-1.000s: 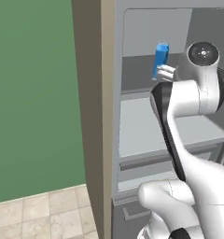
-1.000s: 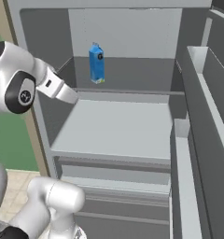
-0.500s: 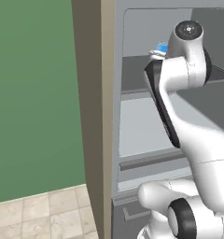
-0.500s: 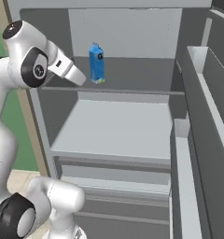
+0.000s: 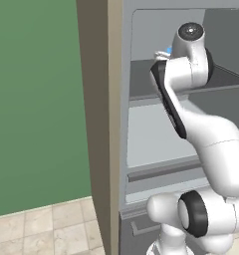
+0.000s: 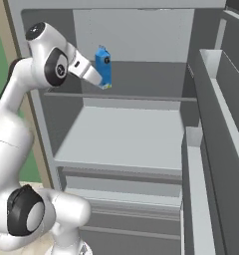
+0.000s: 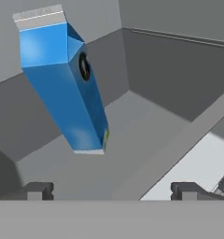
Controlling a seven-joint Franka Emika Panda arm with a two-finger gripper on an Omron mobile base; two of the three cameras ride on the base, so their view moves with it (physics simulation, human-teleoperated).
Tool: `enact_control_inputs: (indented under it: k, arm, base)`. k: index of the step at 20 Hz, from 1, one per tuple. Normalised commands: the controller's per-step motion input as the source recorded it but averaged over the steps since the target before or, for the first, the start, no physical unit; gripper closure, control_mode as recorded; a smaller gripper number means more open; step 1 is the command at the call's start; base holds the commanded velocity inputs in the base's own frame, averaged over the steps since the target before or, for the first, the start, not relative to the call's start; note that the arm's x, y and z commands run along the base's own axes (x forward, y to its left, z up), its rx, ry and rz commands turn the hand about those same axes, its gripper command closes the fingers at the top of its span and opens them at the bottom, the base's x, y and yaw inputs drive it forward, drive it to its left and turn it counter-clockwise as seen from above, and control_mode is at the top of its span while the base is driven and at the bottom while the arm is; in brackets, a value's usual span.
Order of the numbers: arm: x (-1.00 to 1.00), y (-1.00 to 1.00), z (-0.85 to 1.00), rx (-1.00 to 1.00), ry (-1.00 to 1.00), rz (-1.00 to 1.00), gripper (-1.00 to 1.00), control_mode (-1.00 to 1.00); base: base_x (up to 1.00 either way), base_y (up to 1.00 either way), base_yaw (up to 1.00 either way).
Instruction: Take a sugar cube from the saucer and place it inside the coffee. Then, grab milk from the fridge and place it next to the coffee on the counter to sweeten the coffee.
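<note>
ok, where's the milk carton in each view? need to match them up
Left base view: a sliver of the milk at upper right, mostly hidden behind the arm.
Right base view: the milk upper left of centre, upright on the fridge's top shelf.
Hand view: the milk upper left, appearing tilted, ahead of the open claw.
Shared landmark: that top shelf.

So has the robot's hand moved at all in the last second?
Yes. In the right base view the gripper has risen and swung right, from below the fridge's upper shelf up to the milk carton.
</note>
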Motion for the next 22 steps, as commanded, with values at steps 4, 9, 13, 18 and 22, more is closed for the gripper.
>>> enact_control_inputs:
  k: [4, 9, 13, 18, 22]
  arm:
    - [0.63, -0.04, 0.0, 0.0, 0.0, 0.0, -1.0, -1.0]
    - [0.54, -0.08, -0.03, 0.0, -0.01, 0.0, -1.0, -1.0]
    - [0.38, -0.06, -0.01, 0.0, 0.0, 0.0, -1.0, -1.0]
    - [0.2, 0.0, -0.01, 0.0, 0.0, 0.0, -1.0, -1.0]
    - [0.19, 0.0, -0.05, -0.03, 0.0, 0.0, -1.0, -1.0]
  base:
    - [0.0, 0.0, 0.0]
    - [0.0, 0.0, 0.0]
    - [0.0, 0.0, 0.0]
    - [0.0, 0.0, 0.0]
    - [0.0, 0.0, 0.0]
